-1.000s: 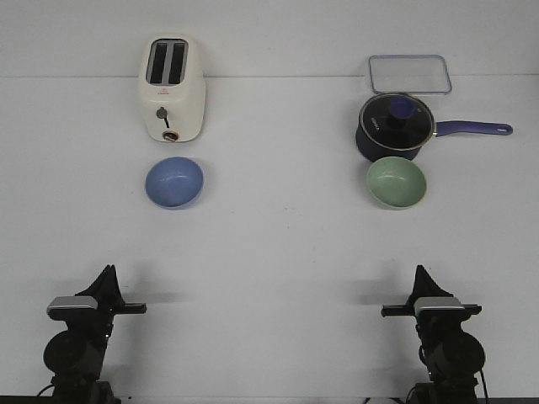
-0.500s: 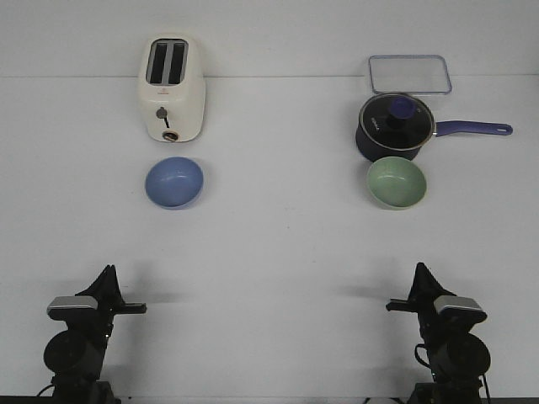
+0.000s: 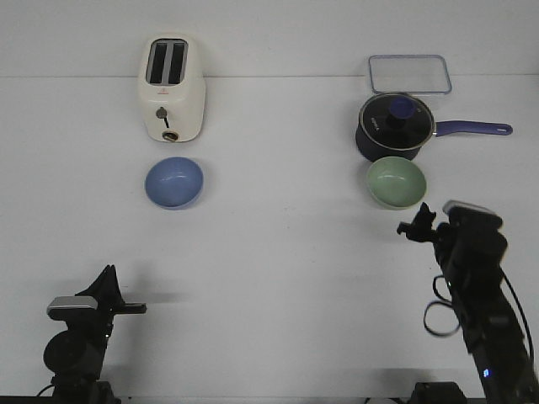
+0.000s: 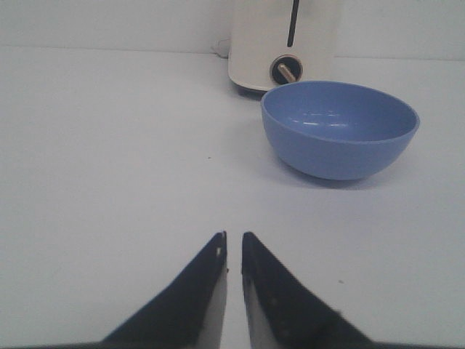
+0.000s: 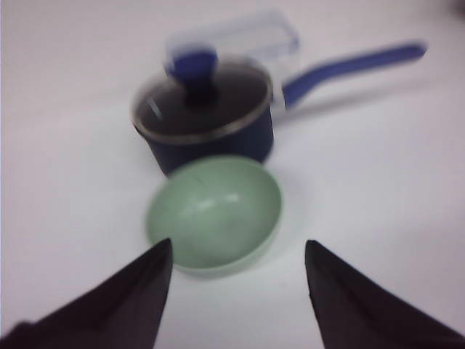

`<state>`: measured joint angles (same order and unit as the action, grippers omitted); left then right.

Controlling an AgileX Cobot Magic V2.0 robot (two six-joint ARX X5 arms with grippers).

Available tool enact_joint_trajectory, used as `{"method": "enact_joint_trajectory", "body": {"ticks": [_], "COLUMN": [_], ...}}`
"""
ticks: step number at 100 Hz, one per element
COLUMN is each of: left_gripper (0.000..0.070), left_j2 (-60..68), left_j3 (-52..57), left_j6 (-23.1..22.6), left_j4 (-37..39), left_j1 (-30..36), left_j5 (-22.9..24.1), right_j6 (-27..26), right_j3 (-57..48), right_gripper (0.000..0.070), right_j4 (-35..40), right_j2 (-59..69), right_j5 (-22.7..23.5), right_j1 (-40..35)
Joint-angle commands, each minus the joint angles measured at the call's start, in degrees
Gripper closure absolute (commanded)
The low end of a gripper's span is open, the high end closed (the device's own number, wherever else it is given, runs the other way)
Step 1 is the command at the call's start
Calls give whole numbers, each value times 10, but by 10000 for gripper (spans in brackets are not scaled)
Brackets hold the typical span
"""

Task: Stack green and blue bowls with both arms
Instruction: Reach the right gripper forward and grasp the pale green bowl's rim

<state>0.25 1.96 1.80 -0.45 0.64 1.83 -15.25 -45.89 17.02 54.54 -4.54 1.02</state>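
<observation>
1. Near the front right of the table [image 3: 278, 244], the right gripper [image 3: 414, 225] has risen and reached forward since a second ago, when it sat low at the front edge; it now hangs just short of the green bowl [image 3: 396, 182], not touching it.
2. Its fingers are spread wide, and in the right wrist view the green bowl [image 5: 215, 215] lies ahead of the gap between them.
3. At the front left, the left gripper [image 3: 108, 282] has stayed where it was, its fingers pressed almost together with only a thin slit between the tips.
4. Both bowls, the toaster [image 3: 171, 87], the saucepan [image 3: 396, 126] and the clear container [image 3: 408, 73] have not moved.
5. The blue bowl [image 3: 174, 182] stands just in front of the toaster, well apart from the green bowl.
6. The right wrist view is blurred, so the saucepan [image 5: 203, 116] and container [image 5: 232, 36] show only as soft shapes; whether bowl and saucepan touch cannot be told.
7. The left wrist view cuts off the toaster [image 4: 283, 43] at the top.
8. Open table lies between the two bowls and between the left gripper and the blue bowl [image 4: 340, 128].
</observation>
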Motion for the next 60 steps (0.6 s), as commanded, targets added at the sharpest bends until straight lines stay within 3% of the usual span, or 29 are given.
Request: {"method": "enact_joint_trajectory", "body": {"ticks": [1, 24, 34, 48, 60], "left_gripper": [674, 674, 674, 674, 674], "left_j2": [-1, -1, -1, -1, -1], "left_j3": [-11, -11, -11, -11, -11], "left_j6": [-8, -8, -8, -8, -8], "left_j4": [6, 6, 6, 6, 6], "left_j1": [0, 0, 0, 0, 0], "left_j5": [1, 1, 1, 1, 1], "right_j6": [21, 27, 26, 18, 17], "right_j3": [-52, -205, -247, -277, -277], "right_gripper": [310, 310, 311, 317, 428], "right_j4": [16, 55, 55, 47, 38], "right_j2": [105, 346, 412, 473, 495], "right_j5": [1, 48, 94, 109, 108], "right_j1": [16, 65, 78, 81, 81]}}
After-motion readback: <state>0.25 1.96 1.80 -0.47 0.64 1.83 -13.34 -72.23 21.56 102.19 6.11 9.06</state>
